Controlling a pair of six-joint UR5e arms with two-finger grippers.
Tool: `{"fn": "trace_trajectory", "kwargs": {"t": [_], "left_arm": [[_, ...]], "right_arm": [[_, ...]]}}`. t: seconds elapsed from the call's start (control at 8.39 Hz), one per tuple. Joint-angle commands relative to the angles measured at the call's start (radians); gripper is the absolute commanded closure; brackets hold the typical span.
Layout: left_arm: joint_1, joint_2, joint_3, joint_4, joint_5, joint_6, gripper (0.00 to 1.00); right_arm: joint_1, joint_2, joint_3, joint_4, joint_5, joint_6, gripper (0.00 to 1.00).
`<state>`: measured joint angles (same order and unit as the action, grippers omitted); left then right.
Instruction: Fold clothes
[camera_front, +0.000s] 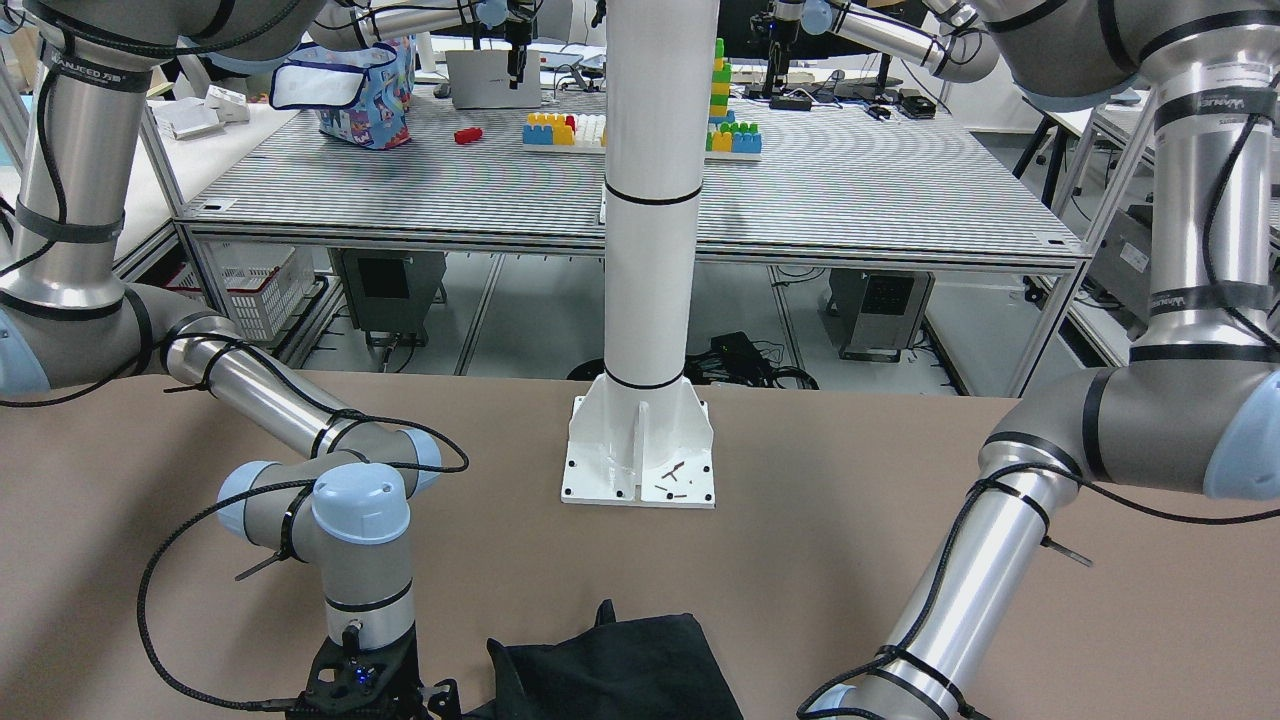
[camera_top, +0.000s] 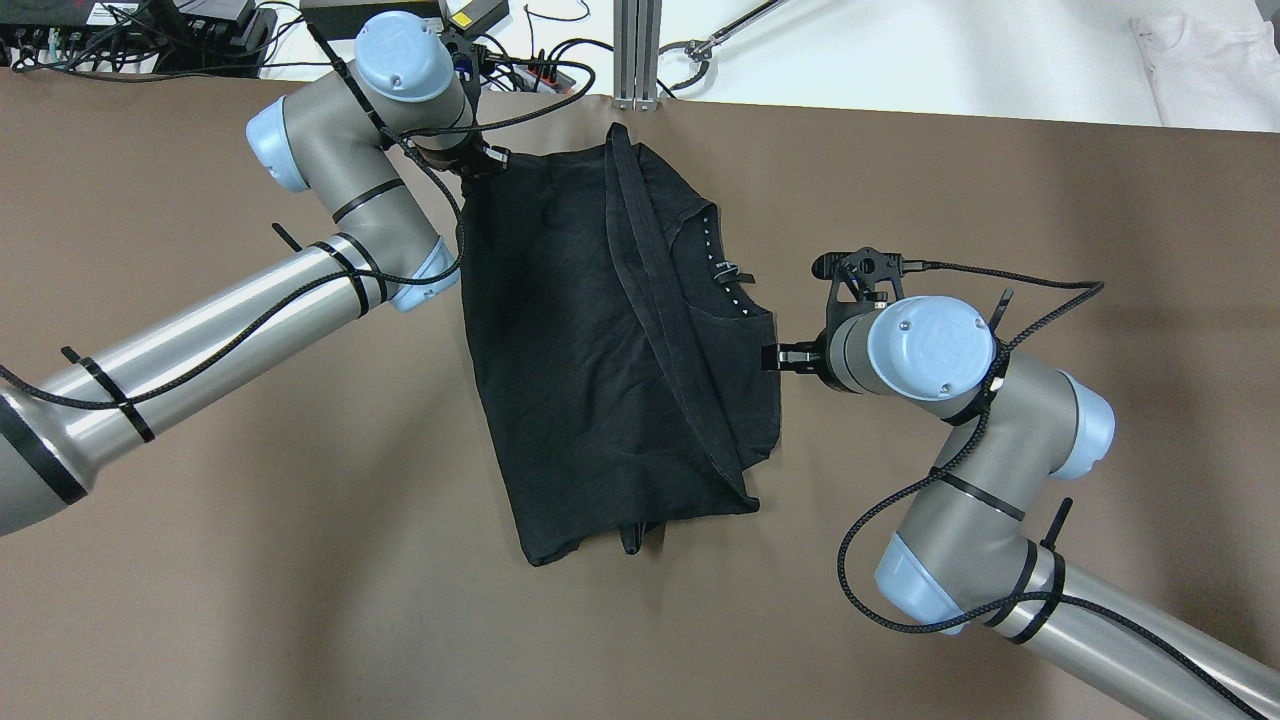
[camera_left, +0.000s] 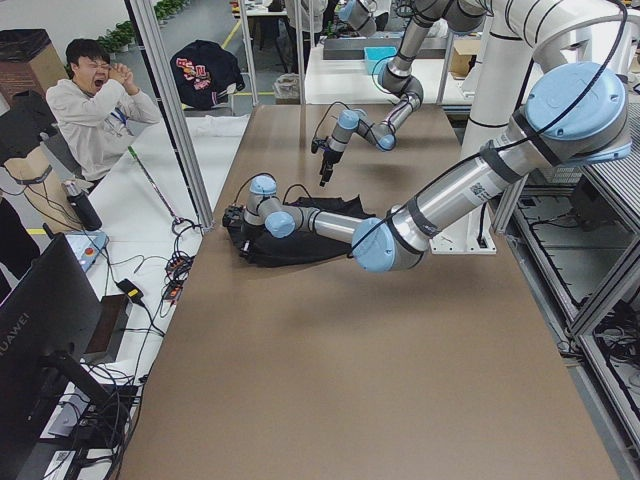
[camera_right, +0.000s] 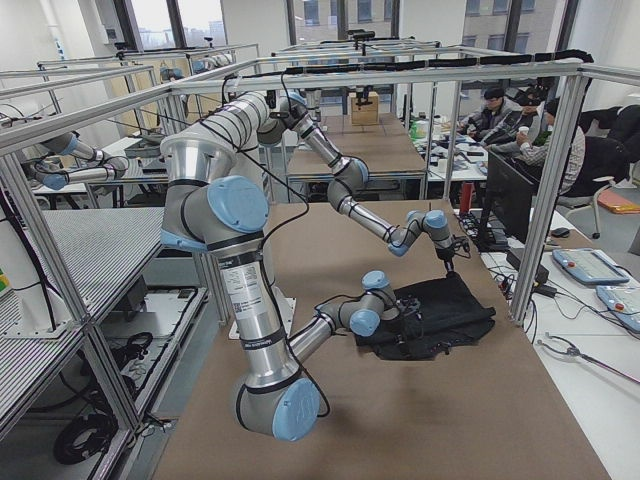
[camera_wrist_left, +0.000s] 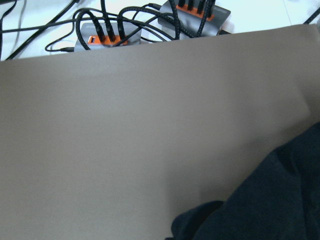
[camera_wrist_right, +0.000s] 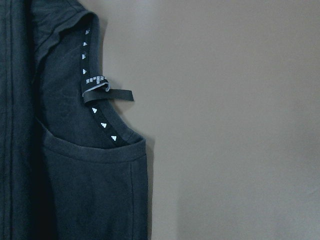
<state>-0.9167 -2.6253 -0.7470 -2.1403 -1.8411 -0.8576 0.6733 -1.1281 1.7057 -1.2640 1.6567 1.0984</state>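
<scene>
A black T-shirt (camera_top: 560, 350) lies in the middle of the brown tabletop (camera_top: 200, 560), partly folded, with a robot arm at either side of it. One side of the garment is turned over the body, and its hem band (camera_top: 660, 320) runs as a long diagonal ridge from the tabletop's far edge toward the shirt's near right corner. To the right of that ridge the collar (camera_wrist_right: 100, 125) and its curled neck label (camera_wrist_right: 102, 92) lie open to view.

The left claw (camera_top: 487, 160) sits at the shirt's far left corner, touching the cloth. The wrist above hides its fingers, and its own camera shows bare tabletop and a dark corner of fabric. The claw is clamped on the corner.

The right claw (camera_top: 790, 356) hangs just beside the shirt's right edge, below the collar. Its camera looks down on the neckline with no finger in sight, so its opening cannot be told, but the claw holds nothing.

By the look of it, the job is in its early half. One lengthwise fold is laid. The collar side is not yet folded in, a scrap of cloth (camera_top: 630, 540) pokes out at the near edge, and the outline is skewed and needs squaring before any crosswise fold.
</scene>
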Motion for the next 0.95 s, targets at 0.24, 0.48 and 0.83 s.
{"fn": "trace_trajectory", "kwargs": {"t": [0.24, 0.48, 0.83], "left_arm": [[-0.099, 0.049, -0.055, -0.003, -0.020, 0.196, 0.00], [-0.100, 0.100, -0.124, -0.003, -0.046, 0.189, 0.00], [-0.097, 0.139, -0.170, -0.003, -0.046, 0.181, 0.00]], "right_arm": [[-0.009, 0.002, 0.000, 0.006, -0.002, 0.024, 0.06], [-0.058, 0.002, -0.001, 0.021, -0.002, 0.233, 0.08], [-0.177, -0.001, -0.005, 0.025, -0.125, 0.553, 0.17]]}}
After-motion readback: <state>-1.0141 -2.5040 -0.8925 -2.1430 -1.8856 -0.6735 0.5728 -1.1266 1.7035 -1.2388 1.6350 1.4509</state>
